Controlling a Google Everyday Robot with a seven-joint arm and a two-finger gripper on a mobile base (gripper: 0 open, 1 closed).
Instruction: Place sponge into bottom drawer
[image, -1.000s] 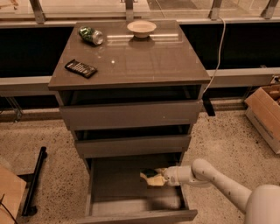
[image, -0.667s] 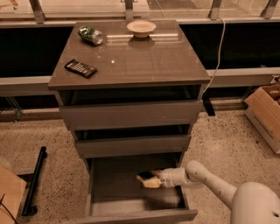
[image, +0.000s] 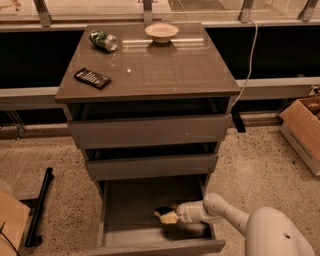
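The bottom drawer (image: 125, 200) of the grey-brown cabinet is pulled wide open, showing its flat grey floor. My gripper (image: 172, 216) reaches in from the right on a white arm and sits low inside the drawer, right of its middle. It is opening around the sponge (image: 165, 214), whose dark top and yellow foam show at the fingertips, just above or on the drawer floor; I cannot tell which.
The two upper drawers (image: 150, 131) are slightly ajar. On the cabinet top lie a black calculator (image: 92, 77), a crushed green can (image: 103, 40) and a white bowl (image: 161, 31). A cardboard box (image: 302, 131) stands at the right, a black bar (image: 39, 206) on the floor at left.
My gripper with the sponge has moved a little left and lower in the bottom drawer. The arm has reached further in.
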